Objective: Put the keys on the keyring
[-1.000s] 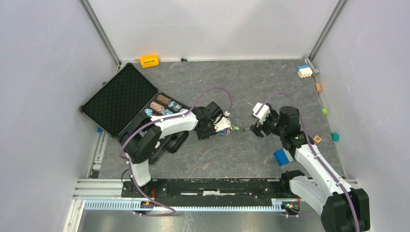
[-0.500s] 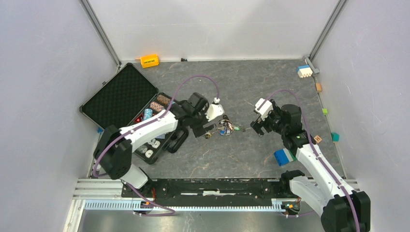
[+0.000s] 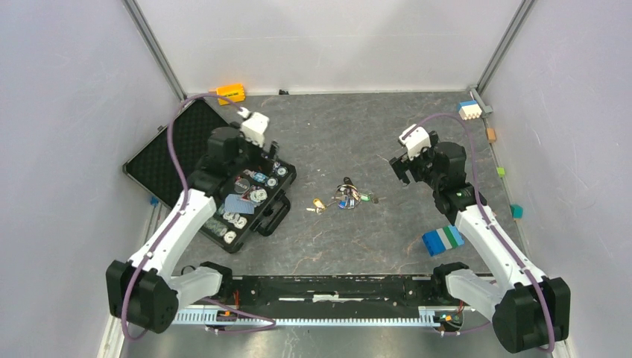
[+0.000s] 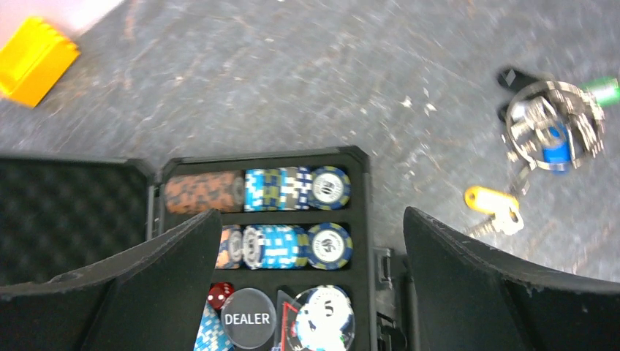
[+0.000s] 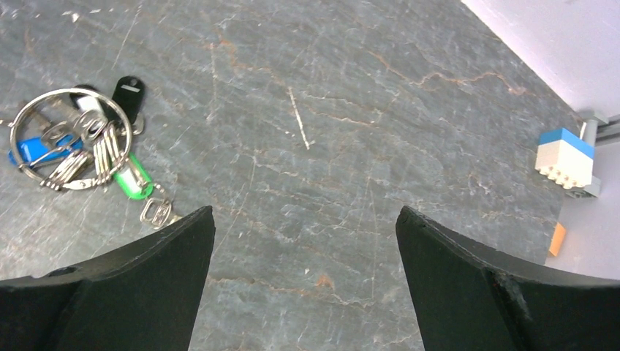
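The keyring [image 3: 347, 196] lies on the grey table between the arms, a silver ring [image 5: 72, 139] with several keys bunched on it, tagged blue [image 5: 33, 150], green [image 5: 131, 178] and black [image 5: 128, 91]. A yellow-tagged key [image 3: 319, 204] lies just left of the ring [image 4: 556, 121], and this key [image 4: 491, 201] looks separate from it. My left gripper [image 3: 262, 151] hangs open and empty over the chip case [image 4: 263, 164], well left of the keys. The right gripper [image 3: 399, 168] stands open and empty over bare table [image 5: 305, 212], right of the ring.
An open black case [image 3: 179, 153] of poker chips sits at the left. An orange-yellow block [image 3: 231, 93] is at the back wall. A blue-green-white brick stack [image 3: 443, 240] lies beside the right arm, a small white-blue brick [image 3: 469, 110] at the back right, and small cubes [image 3: 516, 211] along the right edge.
My left gripper let go at the keys, opened and swung back left over the case. The right gripper opened wider and drew back up and right. The keys stay on the table.
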You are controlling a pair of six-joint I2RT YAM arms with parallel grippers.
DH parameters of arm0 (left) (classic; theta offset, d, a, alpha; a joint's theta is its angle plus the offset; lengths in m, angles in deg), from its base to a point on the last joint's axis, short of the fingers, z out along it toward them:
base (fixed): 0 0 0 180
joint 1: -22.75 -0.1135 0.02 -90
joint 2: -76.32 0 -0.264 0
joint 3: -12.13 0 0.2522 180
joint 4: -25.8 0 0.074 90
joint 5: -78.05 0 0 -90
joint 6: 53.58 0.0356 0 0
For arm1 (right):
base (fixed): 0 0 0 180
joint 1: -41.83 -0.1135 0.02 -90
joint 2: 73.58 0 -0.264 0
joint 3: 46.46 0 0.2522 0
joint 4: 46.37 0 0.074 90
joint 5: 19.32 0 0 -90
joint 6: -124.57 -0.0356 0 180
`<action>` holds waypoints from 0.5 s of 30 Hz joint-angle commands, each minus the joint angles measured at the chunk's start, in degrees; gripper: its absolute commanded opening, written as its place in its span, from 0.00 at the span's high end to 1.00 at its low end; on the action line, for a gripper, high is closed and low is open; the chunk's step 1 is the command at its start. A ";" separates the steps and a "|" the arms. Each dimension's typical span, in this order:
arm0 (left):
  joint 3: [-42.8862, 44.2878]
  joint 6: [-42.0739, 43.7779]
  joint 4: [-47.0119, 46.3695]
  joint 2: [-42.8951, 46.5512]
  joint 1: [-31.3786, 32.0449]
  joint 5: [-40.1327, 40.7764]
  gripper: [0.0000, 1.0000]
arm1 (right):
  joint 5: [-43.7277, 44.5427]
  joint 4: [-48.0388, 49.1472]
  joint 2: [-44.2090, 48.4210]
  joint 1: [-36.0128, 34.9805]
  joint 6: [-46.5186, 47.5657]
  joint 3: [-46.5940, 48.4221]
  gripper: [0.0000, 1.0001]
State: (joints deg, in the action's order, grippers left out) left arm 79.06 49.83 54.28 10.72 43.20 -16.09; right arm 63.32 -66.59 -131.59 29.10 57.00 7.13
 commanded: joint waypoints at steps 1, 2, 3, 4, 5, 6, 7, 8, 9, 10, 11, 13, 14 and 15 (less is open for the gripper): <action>-2.82 -11.42 -9.46 4.87 -8.69 -3.76 0.00 | 6.95 4.51 -0.19 0.11 -4.30 3.38 0.02; -3.95 -12.75 -11.20 5.77 -10.62 -4.58 0.00 | 8.52 4.92 -0.02 0.09 -4.75 2.98 0.02; -5.18 -14.23 -13.00 6.82 -12.82 -5.42 0.00 | 9.74 5.79 0.22 0.09 -5.54 2.44 0.02; -6.32 -15.42 -14.40 7.73 -14.83 -6.39 0.00 | 10.29 6.01 0.67 0.15 -6.10 1.56 0.02; -7.61 -16.28 -16.82 8.28 -16.31 -7.76 0.00 | 10.54 8.31 1.00 0.15 -6.65 0.52 0.02; -8.78 -17.43 -18.63 8.70 -17.87 -8.77 0.00 | 10.69 9.73 1.37 0.09 -7.24 -0.32 0.02; -9.53 -18.75 -19.85 8.85 -19.26 -9.55 0.00 | 10.83 10.60 1.47 0.13 -7.80 -1.04 0.02; -10.26 -19.77 -21.18 8.57 -20.22 -11.03 0.00 | 11.02 11.72 1.31 0.08 -8.50 -1.56 0.02; -10.89 -20.96 -22.73 7.97 -21.19 -12.35 0.00 | 11.22 12.91 0.97 0.09 -9.08 -1.84 0.02; -11.26 -22.36 -23.98 6.98 -22.75 -12.99 0.00 | 11.14 13.58 0.39 0.06 -9.24 -1.67 0.02; -11.67 -23.40 -25.72 6.12 -23.21 -13.61 0.00 | 11.13 13.88 -0.24 0.10 -9.33 -1.29 0.02; -11.83 -24.59 -27.94 4.09 -24.00 -14.66 0.00 | 11.13 13.87 -2.05 0.10 -9.60 0.35 0.02; -11.58 -24.66 -28.46 3.00 -24.41 -15.35 0.00 | 11.18 13.69 -2.61 0.11 -9.60 1.06 0.02; -11.42 -24.74 -28.79 2.25 -24.65 -15.78 0.00 | 11.57 13.67 -3.19 0.11 -9.73 1.72 0.02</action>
State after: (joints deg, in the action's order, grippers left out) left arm 67.60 30.24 33.43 15.68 19.79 -27.17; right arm 73.14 -56.47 -132.69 29.10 49.27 5.95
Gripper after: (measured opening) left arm 0.994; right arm 0.979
